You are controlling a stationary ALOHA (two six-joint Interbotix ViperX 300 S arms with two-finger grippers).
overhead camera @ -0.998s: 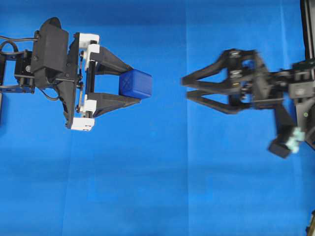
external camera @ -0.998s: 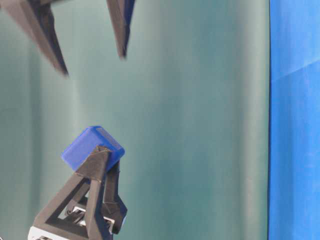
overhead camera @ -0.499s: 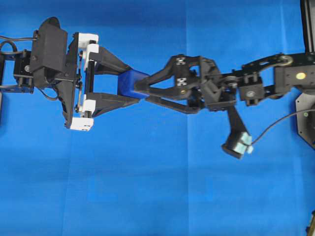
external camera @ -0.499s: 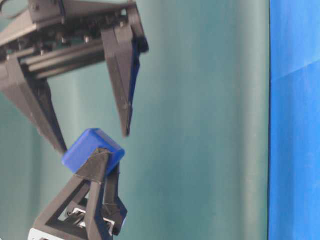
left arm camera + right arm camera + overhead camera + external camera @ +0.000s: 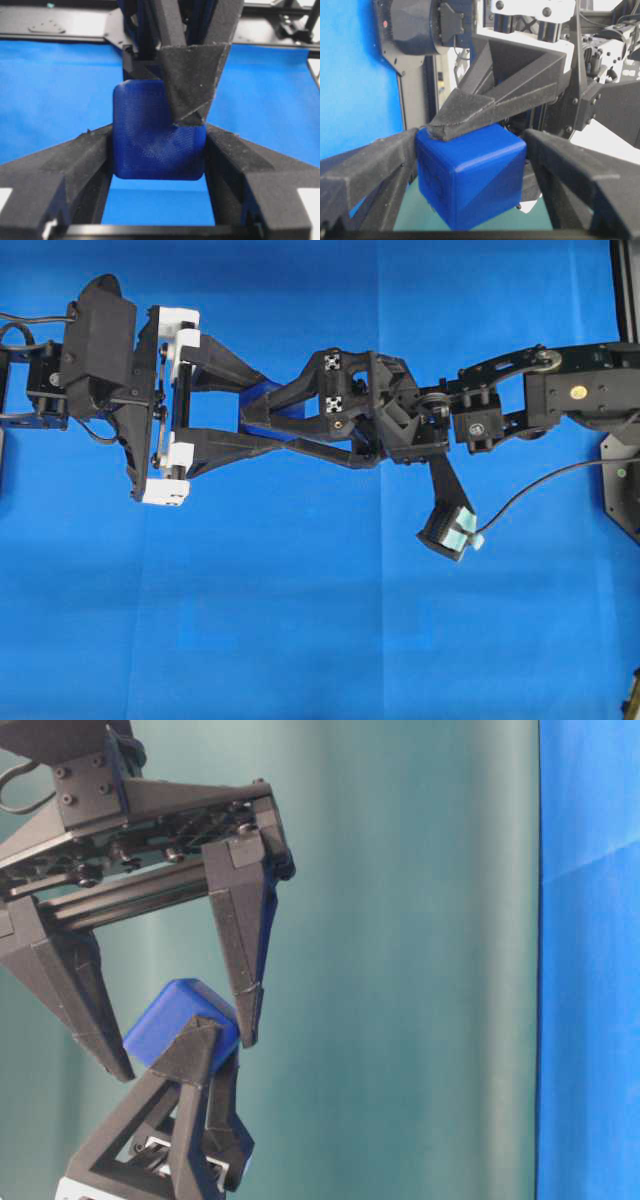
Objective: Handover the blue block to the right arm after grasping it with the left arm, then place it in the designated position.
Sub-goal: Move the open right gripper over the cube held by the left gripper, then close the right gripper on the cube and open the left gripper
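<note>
blue block — between both grippers' jaws

Bright, even light; wrist views soft, perhaps slightly defocused.

- The left arm is black, with a bulky rounded housing behind its gripper and thin black cables looping at its rear.
- White brackets carry its two black, tapering, open-framed triangular fingers.
- The right arm is built of black blocks and links, with a brass-coloured screw on its large square segment and a silver ring at one joint.
- Its two pointed black fingers sit on a black grooved rail dotted with small screws.
- A pale grey-teal part hangs from its wrist, trailed by a thin black cable.
- Small white cross-shaped marks show on the finger mounts.
</note>
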